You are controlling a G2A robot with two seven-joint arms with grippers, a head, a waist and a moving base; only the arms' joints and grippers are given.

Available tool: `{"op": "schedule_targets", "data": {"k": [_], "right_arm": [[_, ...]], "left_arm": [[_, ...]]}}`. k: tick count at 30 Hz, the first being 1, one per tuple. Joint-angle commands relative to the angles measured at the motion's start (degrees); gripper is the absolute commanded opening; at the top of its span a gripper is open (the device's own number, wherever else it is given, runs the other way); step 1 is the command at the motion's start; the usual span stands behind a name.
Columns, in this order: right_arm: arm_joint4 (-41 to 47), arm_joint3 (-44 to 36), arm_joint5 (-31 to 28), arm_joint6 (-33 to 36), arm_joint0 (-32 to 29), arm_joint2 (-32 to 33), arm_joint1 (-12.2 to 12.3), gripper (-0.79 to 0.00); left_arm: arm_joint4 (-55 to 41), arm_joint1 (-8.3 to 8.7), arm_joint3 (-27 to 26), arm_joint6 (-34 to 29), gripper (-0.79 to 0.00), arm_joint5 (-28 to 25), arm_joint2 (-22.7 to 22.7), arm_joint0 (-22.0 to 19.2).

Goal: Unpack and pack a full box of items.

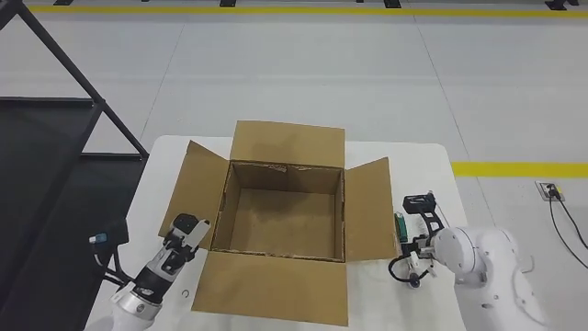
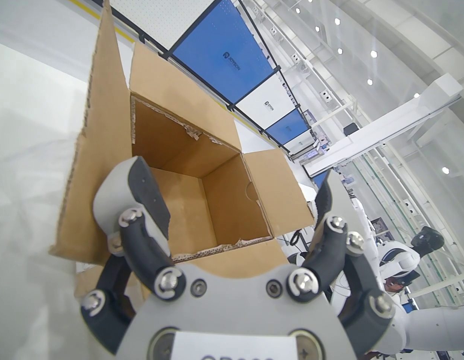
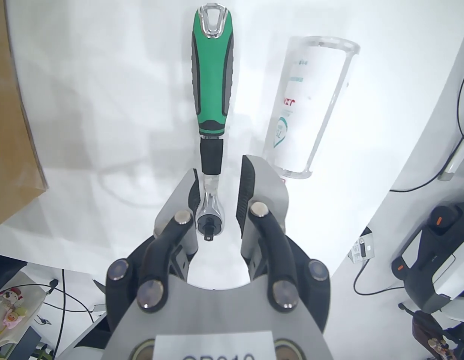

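An open cardboard box (image 1: 285, 143) stands mid-table with its four flaps folded out, and its inside (image 2: 187, 204) shows bare cardboard. My left gripper (image 2: 232, 174) is open, with nothing between its fingers. It sits by the box's front left corner (image 1: 190, 230). A ratchet wrench (image 3: 211, 76) with a green and grey handle lies on the table to the right of the box (image 1: 400, 228). My right gripper (image 3: 221, 174) is open, and its fingers straddle the wrench's chrome head (image 3: 211, 219). One pad is close against the head and the other stands slightly off it.
A clear plastic tube (image 3: 310, 110) lies on the table beside the wrench handle. The box's right flap (image 3: 11, 114) is close to that gripper. The table's right edge (image 3: 415, 144) runs near, with cables and equipment on the floor beyond. A black rack (image 1: 46, 147) stands to the left.
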Motion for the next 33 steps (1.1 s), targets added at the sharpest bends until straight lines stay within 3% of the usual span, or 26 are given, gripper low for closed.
{"op": "schedule_targets", "data": {"k": [1,20,22,24,29,33], "right_arm": [[0.3,1.5,-0.2,-0.3,0.5,-0.3,0.0,-0.499],[2.6,11.6,-0.7,-3.0,5.0,-3.9,0.2,-0.526],[2.9,12.5,-0.6,-3.2,5.4,-4.1,0.3,-0.585],[3.2,12.9,-0.6,-3.5,5.5,-4.2,0.3,-0.785],[3.6,11.2,0.3,-4.6,5.3,-3.8,0.5,-0.785],[2.9,2.5,2.1,-4.7,3.6,-2.1,1.0,-0.785]], "left_arm": [[0.1,0.0,0.0,-0.1,0.0,0.1,0.1,-0.1],[-0.1,0.0,0.7,0.6,0.0,0.2,0.0,-0.5],[-0.2,0.0,0.7,0.6,0.0,0.3,-0.1,-0.5],[-0.2,0.0,0.7,0.6,0.0,0.2,-0.1,-0.5],[-0.1,0.01,0.7,0.5,0.0,0.1,-0.1,-0.5],[-0.1,0.04,0.7,0.2,0.0,0.1,-0.2,-0.7]]}}
